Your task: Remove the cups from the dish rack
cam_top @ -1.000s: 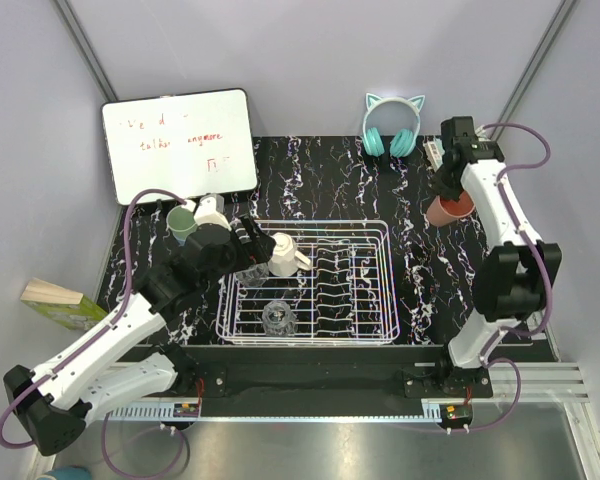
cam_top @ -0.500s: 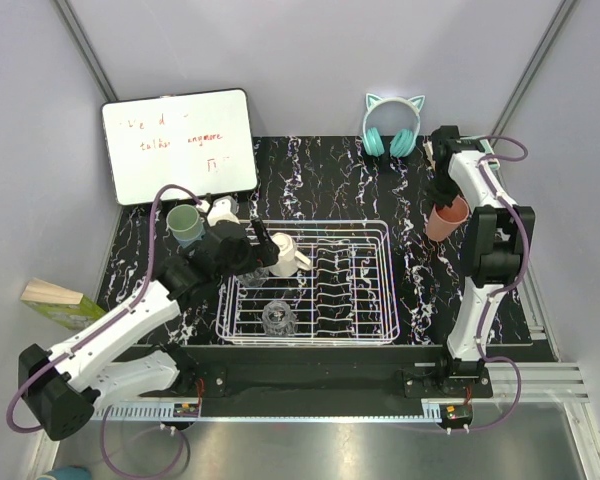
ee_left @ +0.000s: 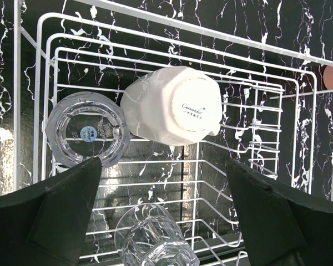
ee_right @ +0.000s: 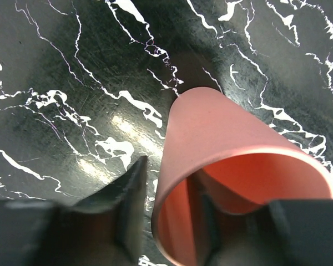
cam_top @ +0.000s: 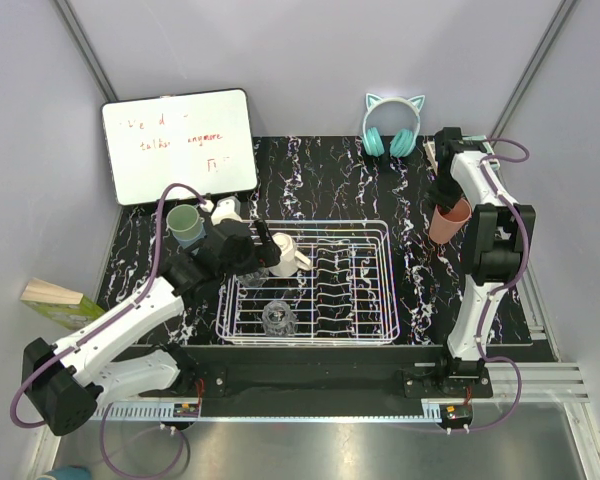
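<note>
The white wire dish rack (cam_top: 380, 335) sits mid-table and fills the left wrist view (ee_left: 15, 111). In it are a cream mug (cam_top: 285, 255) (ee_left: 175, 105) bottom up, an upturned clear glass (ee_left: 87, 130) beside it, and a second clear glass (cam_top: 277, 317) (ee_left: 155, 238), also upturned. My left gripper (cam_top: 250, 250) (ee_left: 166, 221) is open and empty above the rack's left part. A pale green cup (cam_top: 185, 222) stands on the table left of the rack. My right gripper (cam_top: 445, 195) (ee_right: 172, 221) straddles the wall of a pink cup (cam_top: 448, 222) (ee_right: 233, 177) at the right. A narrow gap shows beside its outer finger (ee_right: 122, 205).
A whiteboard (cam_top: 180, 145) leans at the back left. Teal cat-ear headphones (cam_top: 392, 128) lie at the back right. A small white object (cam_top: 226, 208) sits beside the green cup. A green box (cam_top: 55, 305) lies off the table's left edge.
My left gripper has stayed over the rack's left part. My right arm has lowered, and the pink cup has come down a little toward the table.
</note>
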`<state>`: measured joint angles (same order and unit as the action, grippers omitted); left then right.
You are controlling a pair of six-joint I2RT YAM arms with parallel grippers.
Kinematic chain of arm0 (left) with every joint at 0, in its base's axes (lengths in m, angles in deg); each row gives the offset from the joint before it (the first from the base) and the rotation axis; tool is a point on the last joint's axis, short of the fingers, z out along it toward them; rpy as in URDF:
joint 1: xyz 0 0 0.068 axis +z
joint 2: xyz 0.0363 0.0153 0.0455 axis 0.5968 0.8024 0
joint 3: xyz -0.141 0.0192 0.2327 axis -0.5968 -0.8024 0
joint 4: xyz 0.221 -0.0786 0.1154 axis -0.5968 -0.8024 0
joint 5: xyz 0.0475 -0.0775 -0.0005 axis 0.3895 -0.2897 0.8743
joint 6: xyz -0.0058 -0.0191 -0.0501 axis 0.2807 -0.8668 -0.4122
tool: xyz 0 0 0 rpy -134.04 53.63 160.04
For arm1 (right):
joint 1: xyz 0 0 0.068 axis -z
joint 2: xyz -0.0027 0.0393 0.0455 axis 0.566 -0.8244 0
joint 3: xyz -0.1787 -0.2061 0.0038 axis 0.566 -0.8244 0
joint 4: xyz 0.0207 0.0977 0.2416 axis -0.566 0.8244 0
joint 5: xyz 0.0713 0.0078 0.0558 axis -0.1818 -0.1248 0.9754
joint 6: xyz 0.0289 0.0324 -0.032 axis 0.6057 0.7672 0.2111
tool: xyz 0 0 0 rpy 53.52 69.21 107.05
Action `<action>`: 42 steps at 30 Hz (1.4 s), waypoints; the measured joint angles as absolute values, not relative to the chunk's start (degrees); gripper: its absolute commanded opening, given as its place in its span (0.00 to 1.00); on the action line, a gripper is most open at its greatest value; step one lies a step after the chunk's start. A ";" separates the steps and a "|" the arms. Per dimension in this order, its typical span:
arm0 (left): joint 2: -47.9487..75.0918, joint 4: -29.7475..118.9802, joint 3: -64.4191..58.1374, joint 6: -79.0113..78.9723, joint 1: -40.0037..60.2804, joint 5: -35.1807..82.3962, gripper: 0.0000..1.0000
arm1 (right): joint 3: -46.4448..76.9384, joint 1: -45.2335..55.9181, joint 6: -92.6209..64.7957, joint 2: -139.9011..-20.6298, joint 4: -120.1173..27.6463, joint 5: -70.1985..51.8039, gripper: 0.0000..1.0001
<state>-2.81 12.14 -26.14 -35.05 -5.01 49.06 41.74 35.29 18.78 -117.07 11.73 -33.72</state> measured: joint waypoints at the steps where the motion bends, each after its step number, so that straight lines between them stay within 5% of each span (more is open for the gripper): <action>1: -2.81 12.19 -26.14 -35.03 -5.01 49.04 0.99 | 41.54 35.29 18.71 -117.05 11.56 -33.68 0.49; 16: -2.83 12.12 -25.47 -32.62 -5.01 48.40 0.99 | 41.21 35.29 18.52 -107.93 10.55 -29.09 0.73; 24: -3.16 12.14 -25.18 -28.93 -5.01 50.31 0.99 | 30.94 31.66 17.05 -86.93 -0.33 -22.62 1.00; 42: -3.62 9.06 -25.20 -24.21 -5.01 54.31 0.99 | -12.33 7.51 20.75 -51.50 -22.49 -14.01 0.97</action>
<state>-3.62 9.06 -25.20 -24.21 -5.01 54.31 -12.33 7.51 20.75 -51.50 -22.49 -14.01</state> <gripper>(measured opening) 0.987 0.972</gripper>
